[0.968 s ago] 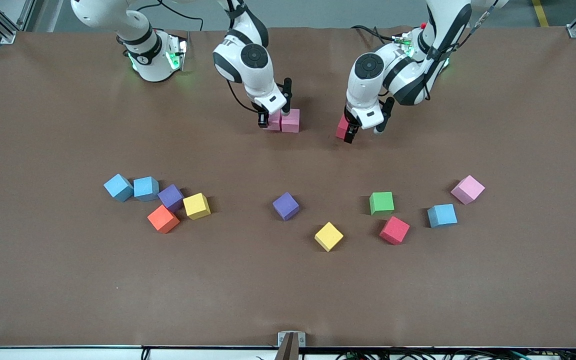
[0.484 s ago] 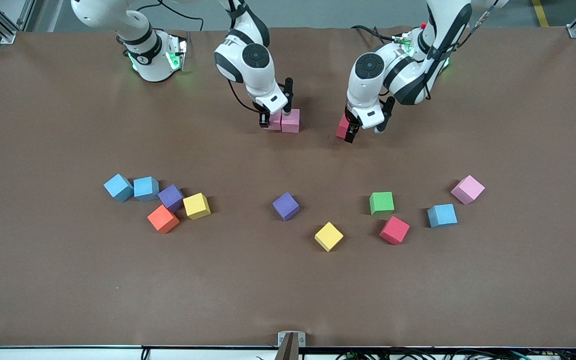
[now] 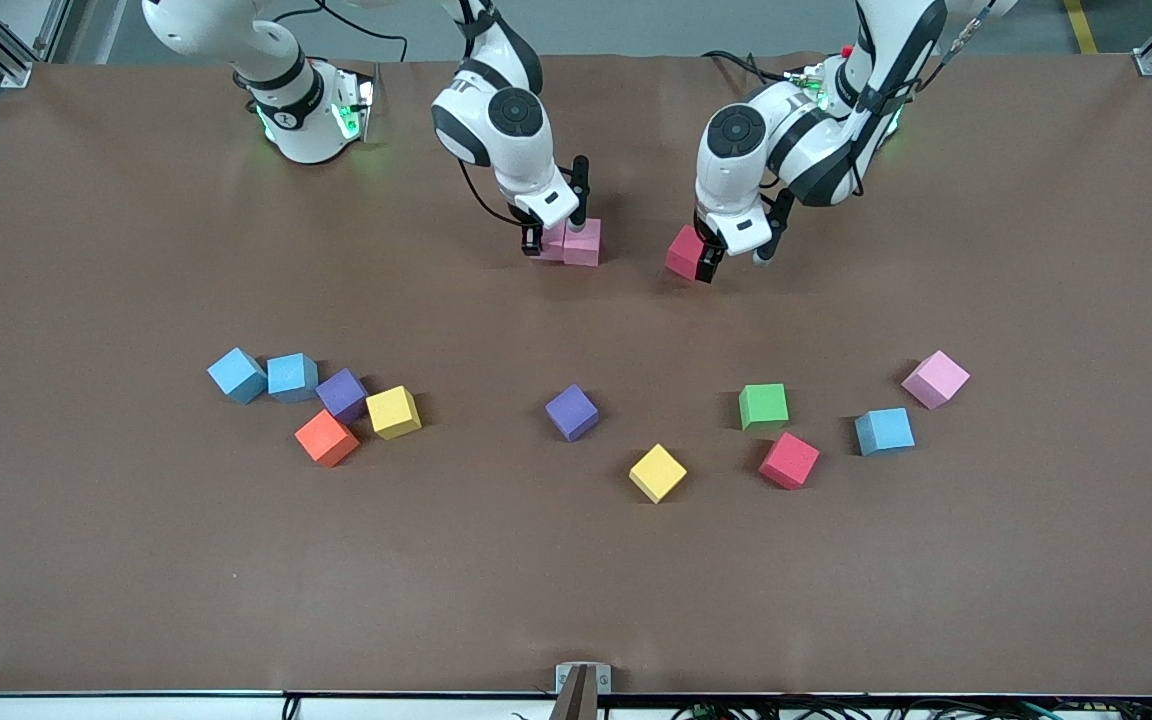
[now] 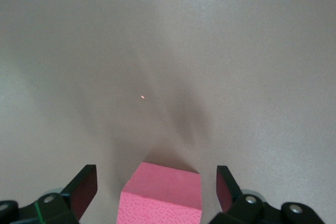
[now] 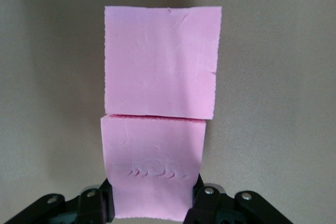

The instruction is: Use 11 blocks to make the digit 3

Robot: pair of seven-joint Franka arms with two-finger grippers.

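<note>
- Nearest the front camera, loose blocks such as a yellow block (image 3: 657, 473) are spread in a row. They are best left alone for now.
- Farther off, a pink block (image 5: 152, 171) is pinched tight by the right gripper (image 3: 548, 240). It is pressed against a second pink block (image 3: 582, 242). The sides should be lined up flat before it is let go.
- Beside these, toward the left arm's end, the red block (image 3: 684, 252) is seen between the wide-open fingers of the left gripper (image 3: 733, 263). It is not squeezed, and it should be centred before being gripped.

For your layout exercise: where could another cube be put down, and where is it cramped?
Bare table lies between the loose cubes and the front camera, and between pink pair and red cube. Crowded: the cluster around the orange cube.
</note>
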